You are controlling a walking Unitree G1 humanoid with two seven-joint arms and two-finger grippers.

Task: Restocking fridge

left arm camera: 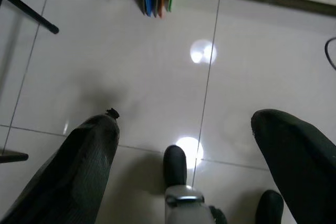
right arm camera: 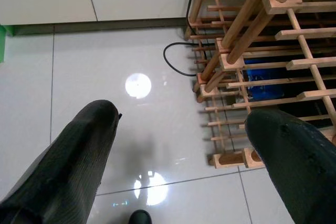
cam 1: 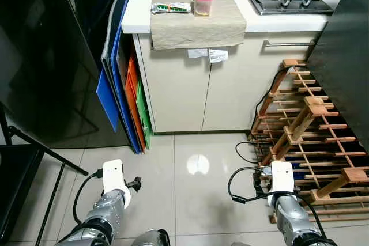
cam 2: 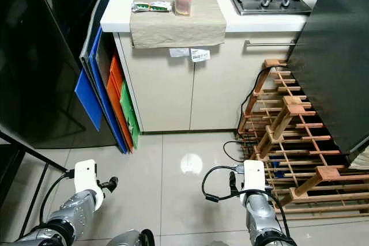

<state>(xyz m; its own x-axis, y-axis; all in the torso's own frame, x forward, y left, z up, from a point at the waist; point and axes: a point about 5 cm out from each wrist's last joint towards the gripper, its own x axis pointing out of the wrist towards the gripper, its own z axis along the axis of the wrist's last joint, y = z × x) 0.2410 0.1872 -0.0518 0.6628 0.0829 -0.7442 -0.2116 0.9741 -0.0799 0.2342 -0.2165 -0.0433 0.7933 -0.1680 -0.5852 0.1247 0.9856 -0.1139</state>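
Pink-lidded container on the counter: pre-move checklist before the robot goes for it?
1. Left hand free: ok, fingers apart, nothing between them, tiled floor below.
2. Right hand free: ok, fingers apart, over the floor beside the wooden slatted rack.
3. Clear plastic container with pink lid upright: ok, standing on the beige cloth on the white counter.
4. Green-printed packet apart from the container: ok, lying to its left.
5. Path across the floor: not ok, a black cable loops out from the rack.
6. Black fridge door open: not ok, it is shut.
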